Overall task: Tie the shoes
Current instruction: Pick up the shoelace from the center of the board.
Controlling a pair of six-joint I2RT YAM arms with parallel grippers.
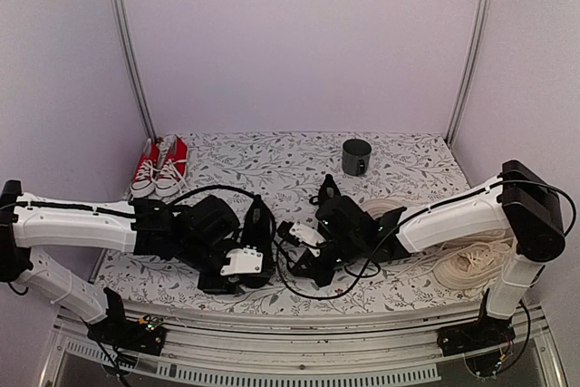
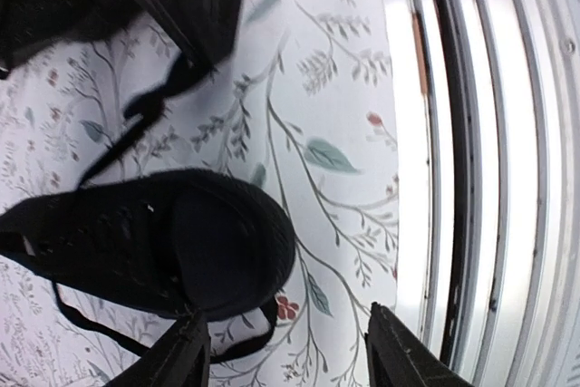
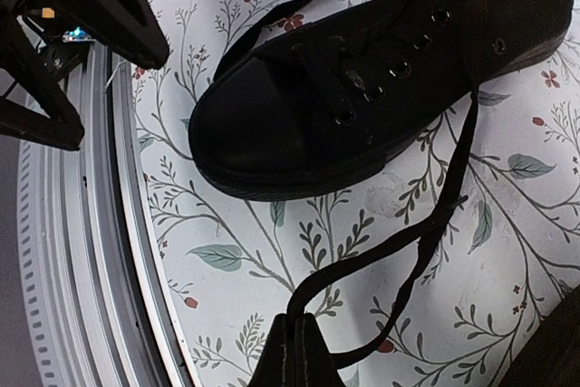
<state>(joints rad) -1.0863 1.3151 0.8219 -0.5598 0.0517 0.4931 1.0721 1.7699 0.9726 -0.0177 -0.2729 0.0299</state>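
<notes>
Right hand [image 3: 294, 351], lace [image 3: 426, 233]; black shoe [image 3: 362, 88] seemingly untied.

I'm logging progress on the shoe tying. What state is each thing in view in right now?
Black shoe: upright on the table, laces undone, trailing loose.
Lace: one strand pinched at the right gripper's tips.
Right gripper: shut on the lace.
Left gripper: open, holding nothing, by the black shoe's toe.
Red sneakers: standing together at the table's far left.
Grey mug: upright.
</notes>
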